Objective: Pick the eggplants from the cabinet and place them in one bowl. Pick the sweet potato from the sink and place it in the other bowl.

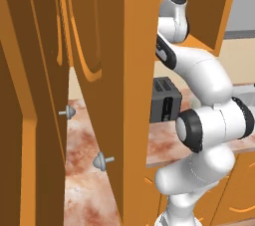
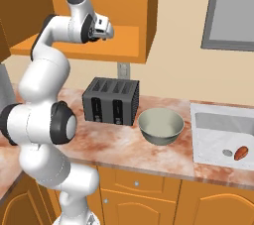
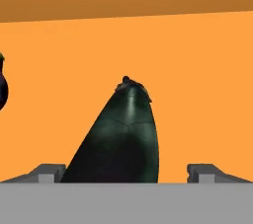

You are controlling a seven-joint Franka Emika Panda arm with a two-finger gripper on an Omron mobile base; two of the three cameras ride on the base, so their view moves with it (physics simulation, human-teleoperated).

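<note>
Item 1: our gripper, jaws apart, reaches into the cabinet; 1 eggplant lies between the fingertips, untouched on either side. Item 2: a second eggplant sits on the same shelf. Item 3: pale grey-green bowl on the counter beside the toaster. Item 4: sweet potato in the sink, by the drain.
</note>
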